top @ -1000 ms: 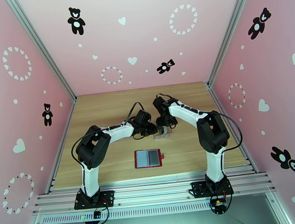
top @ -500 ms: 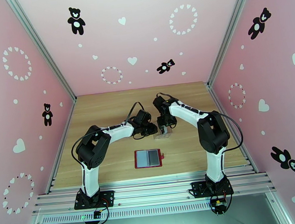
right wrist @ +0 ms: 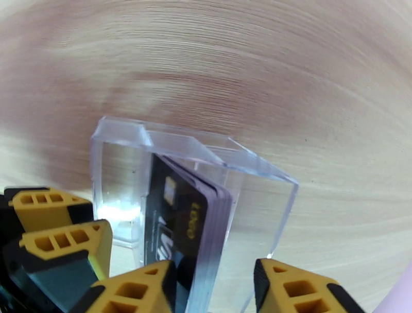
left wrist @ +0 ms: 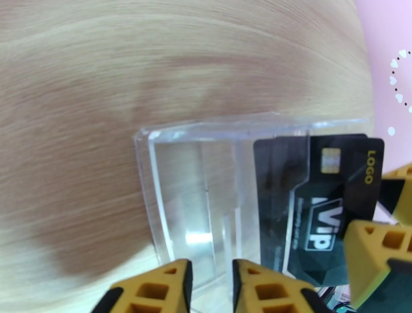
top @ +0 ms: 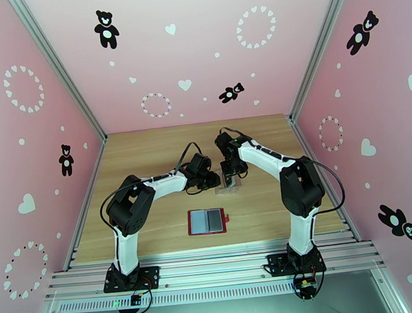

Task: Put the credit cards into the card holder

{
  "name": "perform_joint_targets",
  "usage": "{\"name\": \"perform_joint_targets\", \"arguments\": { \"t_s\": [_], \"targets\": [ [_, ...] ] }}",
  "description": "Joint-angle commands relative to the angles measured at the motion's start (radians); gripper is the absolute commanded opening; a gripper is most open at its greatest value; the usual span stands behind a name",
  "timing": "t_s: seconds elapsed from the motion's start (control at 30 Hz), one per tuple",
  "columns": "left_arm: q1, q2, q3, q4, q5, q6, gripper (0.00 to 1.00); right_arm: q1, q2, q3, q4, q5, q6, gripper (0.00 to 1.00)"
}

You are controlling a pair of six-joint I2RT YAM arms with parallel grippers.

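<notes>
The credit cards are walled in by a clear tray, which is pinched by the left claw; the right claw is spread astride them.

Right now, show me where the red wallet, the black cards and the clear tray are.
red wallet (top: 207, 221), top view, on its grey inner sleeves.
black cards (left wrist: 329, 206), left wrist view, on the front card's face.
clear tray (left wrist: 175, 185), left wrist view, on its bare left compartment.

table: pale, blurred wood.
clear tray: stands on the table.
credit cards: stacked upright inside the tray, front one dark with yellow lettering.
right gripper: yellow fingers either side of the stack, jaws apart.
</notes>
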Motion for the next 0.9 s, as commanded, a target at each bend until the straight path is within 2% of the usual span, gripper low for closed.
{"name": "perform_joint_targets", "arguments": {
  "t_s": [0.0,0.4,0.87],
  "targets": [
    [0.014,0.034,-0.007,-0.055,-0.014,0.015,0.27,-0.015,-0.032,0.011,-0.065,0.050,-0.012,0.37],
    [0.014,0.032,-0.005,-0.060,-0.011,0.017,0.26,-0.015,-0.033,0.014,-0.074,0.036,-0.016,0.16],
    [0.014,0.030,-0.008,-0.057,-0.009,0.019,0.26,-0.015,-0.049,0.018,-0.077,-0.002,-0.013,0.01]
  ]
}}
